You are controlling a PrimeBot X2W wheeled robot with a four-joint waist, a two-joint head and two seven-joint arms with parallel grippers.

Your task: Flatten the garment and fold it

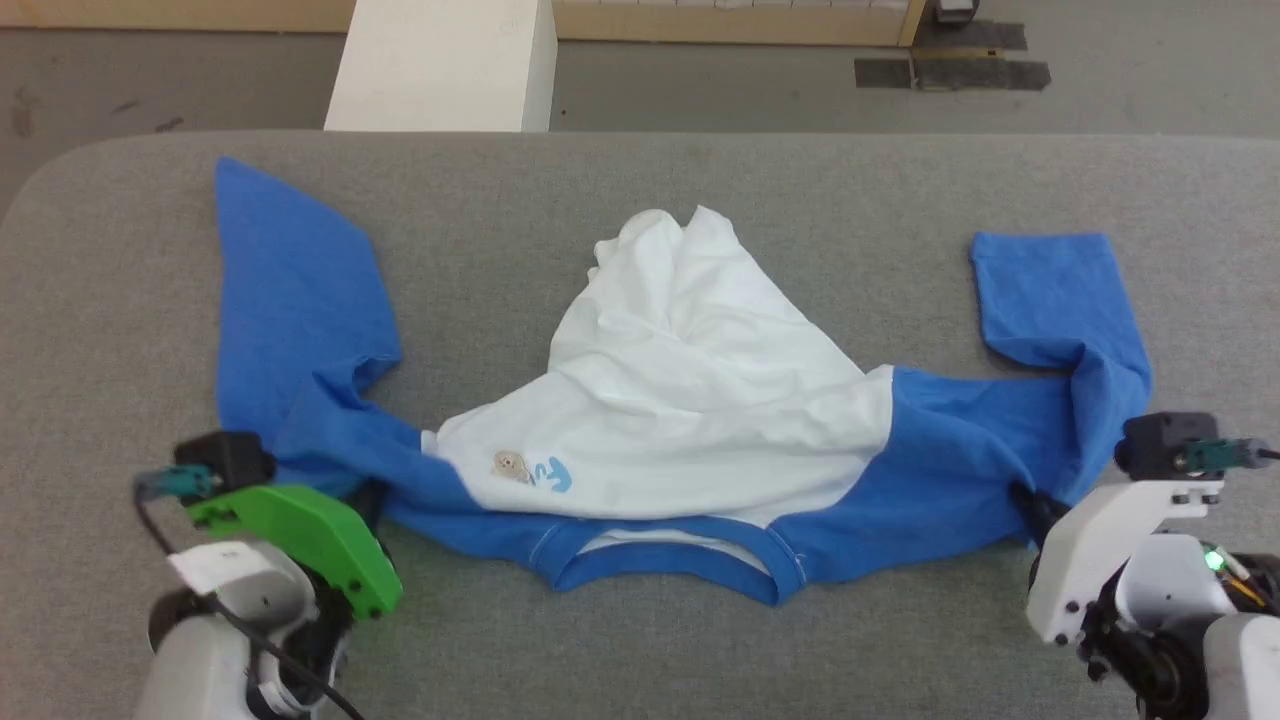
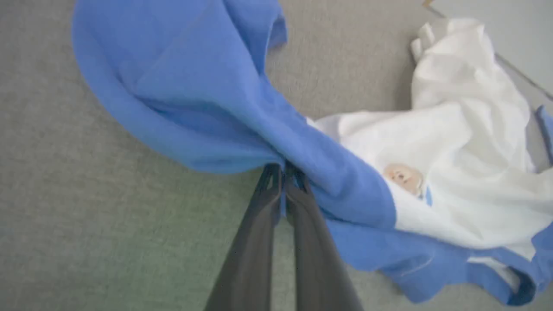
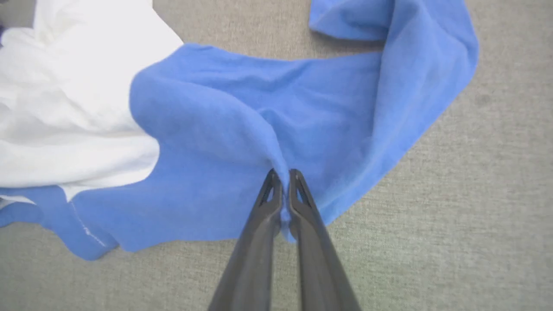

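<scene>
We had the garment (image 1: pixel 680 400) lying along the near edge of the desk (image 1: pixel 640 170). Its neckband (image 1: pixel 665 562) was nearest us, its white body was bunched toward the far edge, and its long axis ran sleeve to sleeve, left to right. Our left end effector (image 2: pixel 283 166) and right end effector (image 3: pixel 283 172) were each clenched on a blue sleeve fold. We judged the cloth light and limp, best pulled flat from the shoulders.

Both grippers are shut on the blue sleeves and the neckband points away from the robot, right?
No. The left gripper and right gripper are shut on the shirt's blue sleeves, but the head view shows its neckband facing the robot.
</scene>
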